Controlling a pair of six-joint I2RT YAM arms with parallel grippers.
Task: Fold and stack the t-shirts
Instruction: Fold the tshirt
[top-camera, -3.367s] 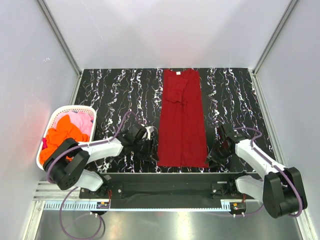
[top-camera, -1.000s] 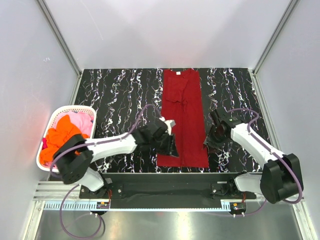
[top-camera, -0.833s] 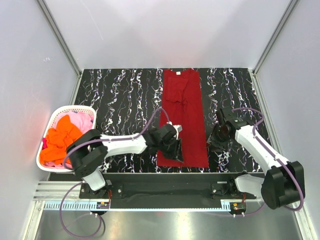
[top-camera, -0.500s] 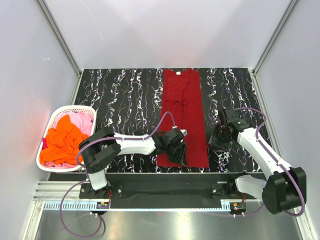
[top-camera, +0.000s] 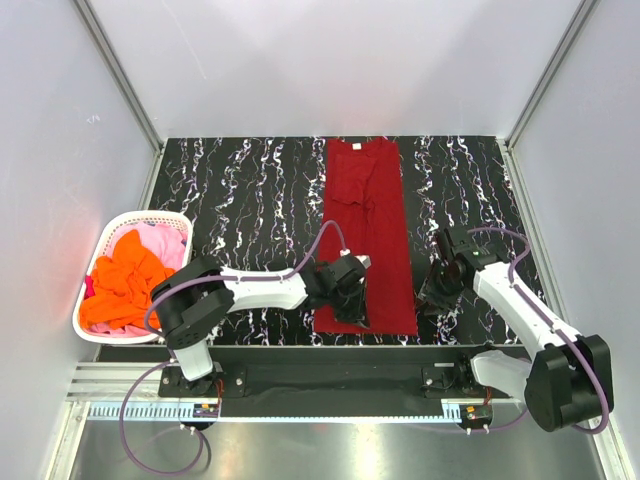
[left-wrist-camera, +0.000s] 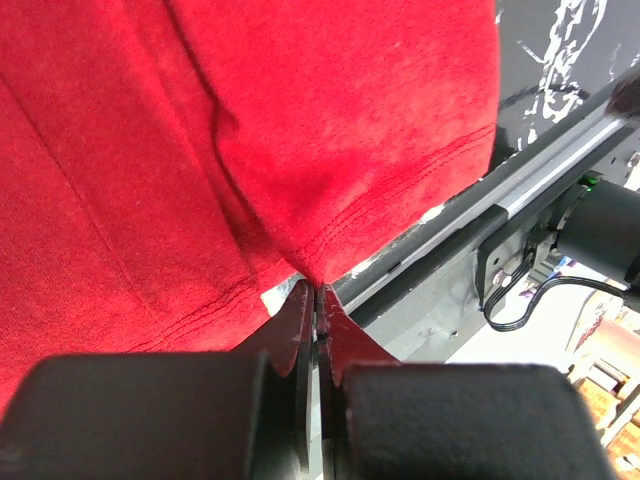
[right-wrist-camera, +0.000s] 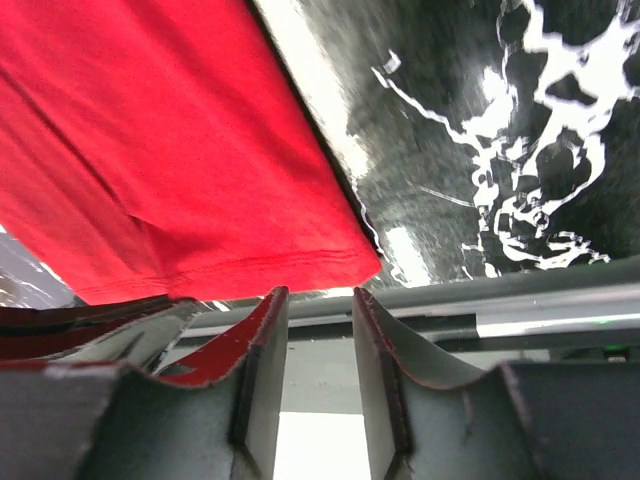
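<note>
Leftward, basket (top-camera: 150, 214), perhaps 2 shirts (top-camera: 125, 280), red shirt (top-camera: 365, 225) central.

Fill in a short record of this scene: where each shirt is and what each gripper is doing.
Dark red t-shirt: folded into a long strip, flat on the table
Left gripper: shut, pinching the strip's near hem
Right gripper: open, by the strip's near right corner, holding nothing
Orange t-shirt: bunched in the white basket
Pink t-shirt: in the same basket
</note>
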